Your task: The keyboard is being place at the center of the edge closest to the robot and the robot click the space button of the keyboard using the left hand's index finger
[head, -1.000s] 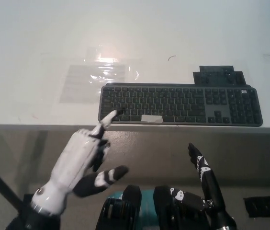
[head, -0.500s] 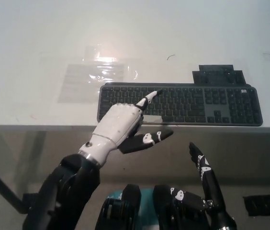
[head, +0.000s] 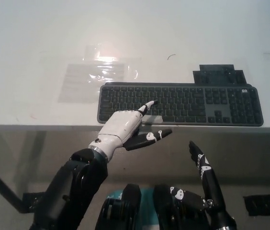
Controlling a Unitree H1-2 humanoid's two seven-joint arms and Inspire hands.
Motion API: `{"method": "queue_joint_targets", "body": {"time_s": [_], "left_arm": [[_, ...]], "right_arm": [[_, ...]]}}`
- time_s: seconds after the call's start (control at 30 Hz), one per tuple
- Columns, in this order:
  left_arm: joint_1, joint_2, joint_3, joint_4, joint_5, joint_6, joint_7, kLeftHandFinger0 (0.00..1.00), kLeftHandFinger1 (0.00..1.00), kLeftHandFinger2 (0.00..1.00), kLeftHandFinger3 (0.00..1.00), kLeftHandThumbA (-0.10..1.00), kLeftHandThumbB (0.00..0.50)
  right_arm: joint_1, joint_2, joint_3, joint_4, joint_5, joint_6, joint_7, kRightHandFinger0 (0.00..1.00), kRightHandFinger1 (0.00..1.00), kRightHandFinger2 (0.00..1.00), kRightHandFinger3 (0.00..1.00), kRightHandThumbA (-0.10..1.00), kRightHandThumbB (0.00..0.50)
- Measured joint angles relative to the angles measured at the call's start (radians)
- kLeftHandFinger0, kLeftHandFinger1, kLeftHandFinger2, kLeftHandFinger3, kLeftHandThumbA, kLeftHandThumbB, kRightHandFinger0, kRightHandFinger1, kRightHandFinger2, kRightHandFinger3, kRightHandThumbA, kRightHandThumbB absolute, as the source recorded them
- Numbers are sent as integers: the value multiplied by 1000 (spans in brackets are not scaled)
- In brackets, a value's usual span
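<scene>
Now the empty left hand (head: 120,129), forefinger out, overlaps the keyboard (head: 211,103); right hand (head: 201,165) rests loose below.

A white flat table (head: 39,38) carries a dark grey full-size keyboard (head: 197,103) lying along its near edge, a clear crinkled plastic sheet (head: 96,79) just behind the keyboard's left end, and a flat black plate (head: 219,75) touching its back right.
</scene>
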Motion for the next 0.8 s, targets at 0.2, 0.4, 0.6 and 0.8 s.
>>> {"method": "queue_joint_targets", "body": {"time_s": [0.2, 0.4, 0.6, 0.8], "left_arm": [[41, -2, -17, 3, 2, 7, 6, 0, 22, 38, 1000, 1000, 315], [82, -2, -31, 23, 2, 10, 29, 0, 46, 58, 1000, 1000, 317], [63, -11, -38, 122, -5, -24, 91, 27, 32, 42, 1000, 1000, 318], [2, -20, -34, 285, -31, -100, 164, 0, 32, 25, 1000, 1000, 290]], "right_arm": [[0, 0, 0, -2, 0, -3, 0, 1000, 1000, 1000, 1000, 1000, 363], [-1, 0, 0, -2, 0, -4, 0, 1000, 1000, 1000, 1000, 1000, 369], [-5, 0, 0, -1, 1, -5, 0, 1000, 1000, 1000, 1000, 1000, 366], [-6, 0, 0, -1, 0, -5, 0, 1000, 1000, 1000, 1000, 1000, 376]]}}
